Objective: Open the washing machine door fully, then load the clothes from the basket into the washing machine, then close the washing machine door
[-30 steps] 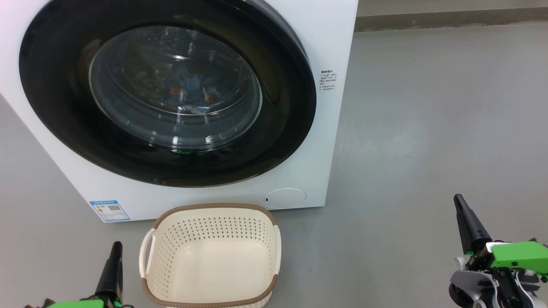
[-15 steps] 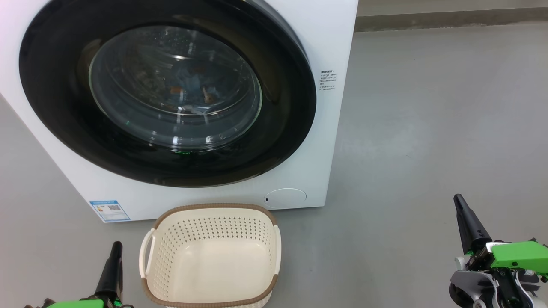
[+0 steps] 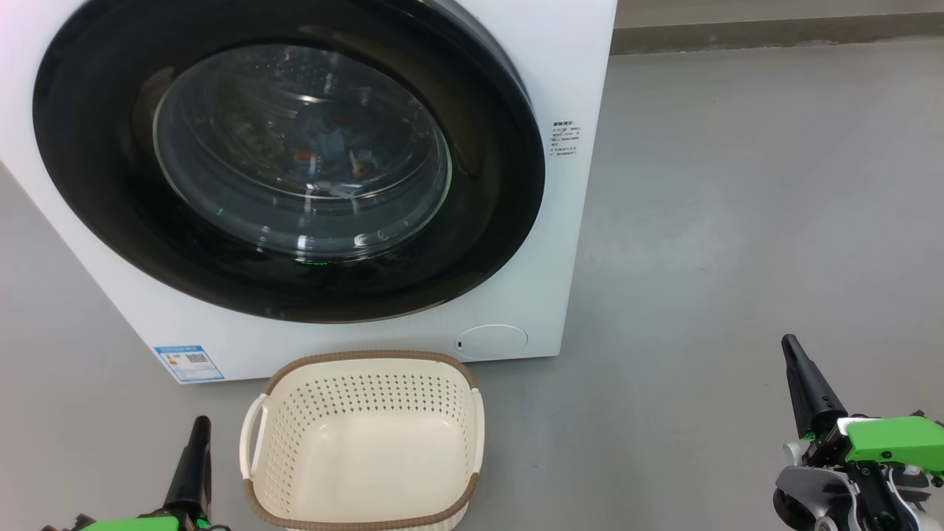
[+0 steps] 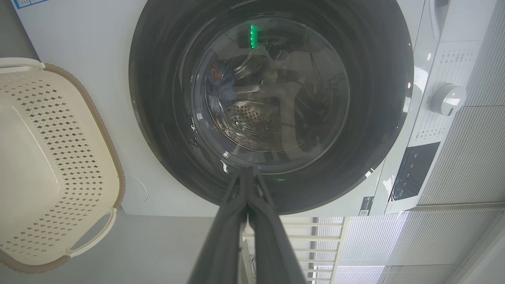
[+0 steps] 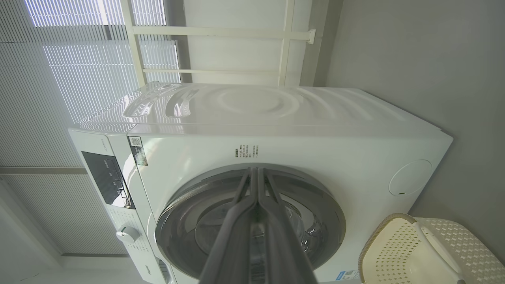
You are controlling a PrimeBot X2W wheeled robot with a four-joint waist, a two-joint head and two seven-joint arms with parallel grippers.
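The left gripper [image 3: 195,451] and right gripper [image 3: 802,377] are seen pinched together, empty. The basket [image 3: 369,356], just beside the left gripper, could be knocked if that arm is swung sideways.

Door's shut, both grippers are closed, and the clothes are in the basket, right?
No: the basket is empty. The head view shows the clothes behind the glass of the shut washing machine door. The left gripper and right gripper are closed.

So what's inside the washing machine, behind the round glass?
Through the shut washing machine door you can see light blue clothes with orange bits, lying in the holey steel drum. Reflections hide how many clothes there are.
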